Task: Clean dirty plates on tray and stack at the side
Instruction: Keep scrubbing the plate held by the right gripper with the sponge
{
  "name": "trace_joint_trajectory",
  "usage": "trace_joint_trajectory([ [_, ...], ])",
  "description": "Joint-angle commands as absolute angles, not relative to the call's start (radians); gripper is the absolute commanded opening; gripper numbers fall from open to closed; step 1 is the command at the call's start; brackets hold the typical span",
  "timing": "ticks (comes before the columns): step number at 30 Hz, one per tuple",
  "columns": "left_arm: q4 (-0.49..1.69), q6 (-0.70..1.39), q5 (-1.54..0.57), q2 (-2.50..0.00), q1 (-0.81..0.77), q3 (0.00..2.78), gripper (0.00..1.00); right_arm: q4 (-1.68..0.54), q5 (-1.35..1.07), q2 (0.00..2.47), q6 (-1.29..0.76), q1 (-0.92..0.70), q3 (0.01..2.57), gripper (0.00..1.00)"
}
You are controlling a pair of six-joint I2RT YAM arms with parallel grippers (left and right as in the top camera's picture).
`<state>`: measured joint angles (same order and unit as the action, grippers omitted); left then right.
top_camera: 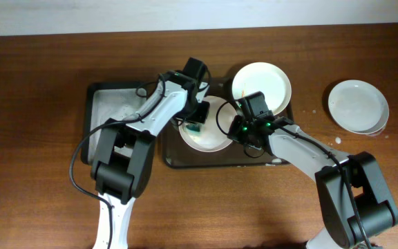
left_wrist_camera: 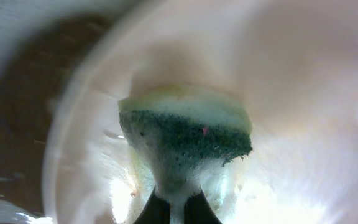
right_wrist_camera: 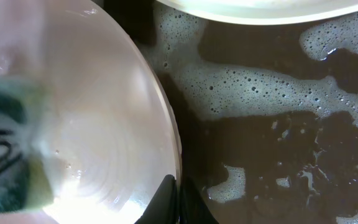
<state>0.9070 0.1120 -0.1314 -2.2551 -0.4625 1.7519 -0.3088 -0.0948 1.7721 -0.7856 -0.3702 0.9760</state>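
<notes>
Pressing sponge into plate, L hand gripping sponge, R hand pinching plate rim, foamy tray under

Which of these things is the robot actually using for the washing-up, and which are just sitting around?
In the job:
- plate being scrubbed, held by the right gripper
- sponge in the left gripper
- second plate on the tray
- plate set aside at the right

Just lying about:
- dark tub at the left
- table
</notes>
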Motion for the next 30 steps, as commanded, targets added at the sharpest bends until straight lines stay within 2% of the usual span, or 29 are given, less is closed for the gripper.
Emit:
trace_joint_trajectory([
  [1,0.966,-0.105,-0.181,-2.262,-0.49,1.716,0.01,-0.302,-0.1,1.774,-0.778,-0.379,0.987,0.04],
  [9,1.004,-0.434,-0.189,-2.262,-0.49,1.716,0.0,-0.302,-0.1,1.774,-0.778,-0.379,0.987,0.04],
  [16,0.809,-0.463,0.105,-2.263,-0.49,1.677,0.0,-0.303,-0.101,1.774,-0.778,-0.379,0.987,0.04],
  [21,0.645,-0.213,0.305,-2.263,-0.49,1.626,0.0,-0.303,-0.101,1.774,-0.778,-0.379,0.987,0.04],
  [24,0.629,-0.033,0.367,-2.263,-0.49,1.622,0.0,-0.306,-0.1,1.774,-0.778,-0.379,0.987,0.04],
  [28,0.64,0.173,0.347,-2.263,-0.49,1.622,0.0,-0.306,-0.1,1.774,-0.778,-0.379,0.987,0.04],
  [30,0.67,0.166,0.232,-2.263,-0.49,1.622,0.0,-0.306,-0.1,1.774,-0.778,-0.379,0.987,0.04],
])
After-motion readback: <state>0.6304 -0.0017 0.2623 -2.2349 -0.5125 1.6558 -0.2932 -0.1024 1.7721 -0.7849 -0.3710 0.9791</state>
